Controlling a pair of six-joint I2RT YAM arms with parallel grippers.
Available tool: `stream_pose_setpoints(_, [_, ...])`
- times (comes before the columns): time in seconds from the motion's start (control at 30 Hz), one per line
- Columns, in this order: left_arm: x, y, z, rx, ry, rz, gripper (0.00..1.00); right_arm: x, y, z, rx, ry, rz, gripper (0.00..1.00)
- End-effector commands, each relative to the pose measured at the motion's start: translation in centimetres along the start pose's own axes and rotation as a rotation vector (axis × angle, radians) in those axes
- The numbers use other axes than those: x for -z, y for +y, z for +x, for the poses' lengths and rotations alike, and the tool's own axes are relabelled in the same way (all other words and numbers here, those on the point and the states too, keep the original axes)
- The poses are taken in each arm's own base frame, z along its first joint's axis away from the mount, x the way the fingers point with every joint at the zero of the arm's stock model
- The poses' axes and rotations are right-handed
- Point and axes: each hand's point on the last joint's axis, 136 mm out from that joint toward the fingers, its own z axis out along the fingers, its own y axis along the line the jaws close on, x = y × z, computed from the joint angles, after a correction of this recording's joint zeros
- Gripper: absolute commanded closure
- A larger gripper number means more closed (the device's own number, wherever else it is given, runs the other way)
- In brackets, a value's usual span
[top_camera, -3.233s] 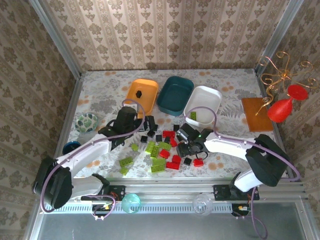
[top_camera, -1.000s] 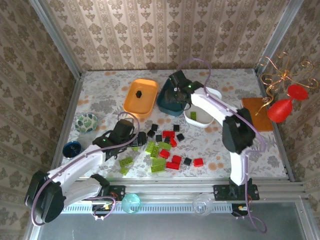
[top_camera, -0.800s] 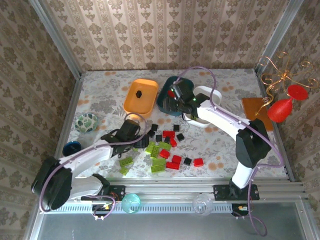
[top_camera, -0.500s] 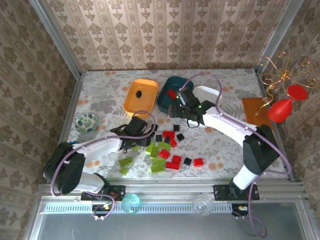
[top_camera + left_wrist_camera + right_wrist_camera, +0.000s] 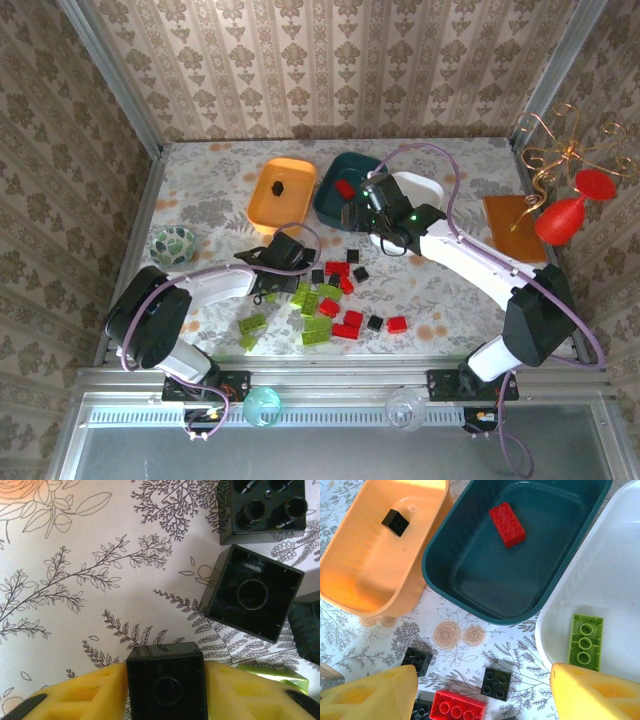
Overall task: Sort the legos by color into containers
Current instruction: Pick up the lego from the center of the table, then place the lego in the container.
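Note:
My left gripper (image 5: pixel 290 258) is low over the table, its yellow pads shut on the sides of a black cube lego (image 5: pixel 166 690). Two more black cubes (image 5: pixel 251 592) lie just beyond it. My right gripper (image 5: pixel 362 213) hangs open over the near rims of the tubs, nothing between its fingers (image 5: pixel 370 695). The orange container (image 5: pixel 350 570) holds a black cube (image 5: pixel 395 522). In the teal container (image 5: pixel 470 575) lies a red brick (image 5: pixel 507 524), and in the white container (image 5: pixel 620 580) a lime-green brick (image 5: pixel 584 641). Loose red (image 5: pixel 345 330), green (image 5: pixel 317 325) and black (image 5: pixel 318 275) legos lie mid-table.
A patterned glass bowl (image 5: pixel 174 245) stands at the left. A wooden board (image 5: pixel 512 228) and a red ornament (image 5: pixel 565 215) are at the right. Under my right gripper lie a black brick (image 5: pixel 496 683) and a red brick (image 5: pixel 457 709).
My left gripper came down to the black cubes and closed on one. My right arm drew back from over the teal tub toward the table's middle, with a red brick left in that tub.

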Motion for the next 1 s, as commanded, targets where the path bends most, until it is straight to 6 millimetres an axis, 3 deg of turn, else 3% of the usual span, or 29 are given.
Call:
stream_pose_setpoints(0.0, [0.5, -0.2, -1.2, -0.006, -0.035, -0.005, 0.64, 0.9, -0.6, -0.7, -0.009, -0.042, 0.017, 0.28])
stream_pose_setpoints(0.1, [1.4, 0.0, -2.0, 0.005, -0.066, -0.008, 0.68, 1.0, -0.7, -0.3, -0.015, -0.038, 0.016, 0.28])
stream_pose_setpoints(0.2, [3.6, 0.5, -4.4, 0.041, -0.145, -0.002, 0.69, 1.2, -1.0, 0.2, -0.026, -0.036, 0.012, 0.28])
stream_pose_setpoints(0.37, [8.2, 2.6, -11.6, 0.156, -0.356, 0.016, 0.69, 1.3, -1.5, 1.2, -0.045, -0.030, 0.009, 0.28])
stream_pose_setpoints(0.47, [9.0, 3.6, -15.7, 0.194, -0.425, 0.009, 0.69, 1.0, -1.8, 1.8, -0.046, -0.015, 0.020, 0.28])
stream_pose_setpoints(0.6, [7.2, 5.2, -19.8, 0.223, -0.433, -0.012, 0.70, 0.9, -2.2, 2.7, -0.044, 0.008, 0.031, 0.28])
stream_pose_setpoints(0.73, [4.0, 7.0, -22.7, 0.272, -0.395, -0.014, 0.70, 1.1, -2.4, 3.6, -0.052, 0.021, 0.025, 0.28])
stream_pose_setpoints(0.9, [0.5, 7.0, -24.6, 0.258, -0.337, -0.025, 0.70, 0.6, -2.9, 5.4, -0.053, 0.062, 0.030, 0.28])
stream_pose_setpoints(0.97, [-0.7, 6.9, -25.1, 0.256, -0.315, -0.028, 0.69, 1.4, -2.7, 5.3, -0.054, 0.049, 0.013, 0.28])
